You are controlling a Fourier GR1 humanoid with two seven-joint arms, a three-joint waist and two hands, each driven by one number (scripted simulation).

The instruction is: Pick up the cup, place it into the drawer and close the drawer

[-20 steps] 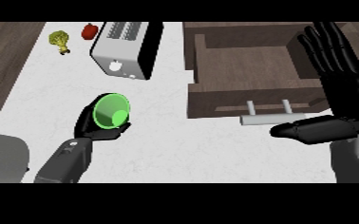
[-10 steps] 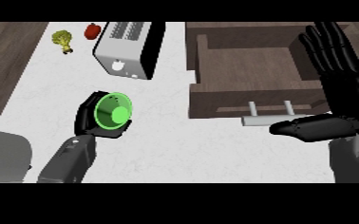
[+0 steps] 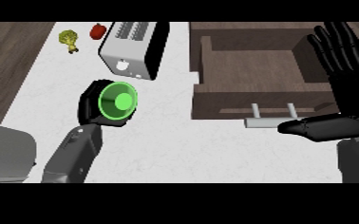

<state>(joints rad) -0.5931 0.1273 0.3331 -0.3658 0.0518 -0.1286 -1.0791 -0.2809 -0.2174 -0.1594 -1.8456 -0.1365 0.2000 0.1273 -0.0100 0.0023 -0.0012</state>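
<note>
A silver-grey, box-shaped metal toaster [image 3: 132,49] with dark slots on top stands on the pale speckled surface [image 3: 203,152], near its far edge. To the toaster's left lies a small red, rounded vegetable [image 3: 98,30], and just beside that a yellow-green broccoli-like floret [image 3: 69,39]; the two are close but apart. A grey rounded object [image 3: 14,156] shows at the lower left edge.

No readable text anywhere on the counter.

The toaster [image 3: 129,47] shows only a small pale round mark on its front face, no letters or numbers. The green cup [image 3: 117,102], the open drawer [image 3: 256,69] and its handle [image 3: 270,121] carry no labels, brands or signs.
</note>
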